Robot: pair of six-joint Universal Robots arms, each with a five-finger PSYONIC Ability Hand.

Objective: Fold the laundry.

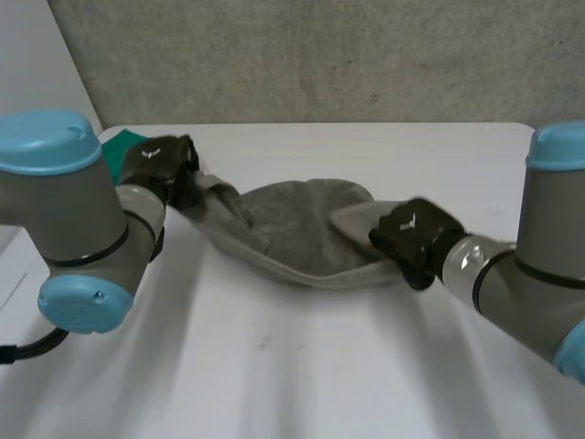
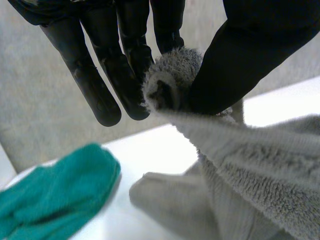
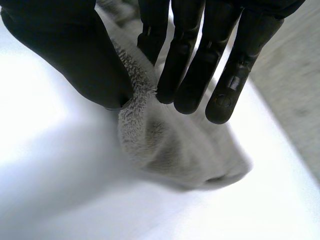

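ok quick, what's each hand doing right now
left hand: shut on the grey towel, pinching one end.
right hand: shut on the grey towel, pinching its other end.

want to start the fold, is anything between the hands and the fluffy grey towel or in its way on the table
Nothing visible. The left hand and right hand each pinch one end of the fluffy grey towel. A crumpled green cloth lies on the white table beside the left hand, apart from the towel.

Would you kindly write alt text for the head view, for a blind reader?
The left hand and the right hand each pinch one end of a grey towel, whose middle sags onto the white table. A green cloth lies beside the left arm.
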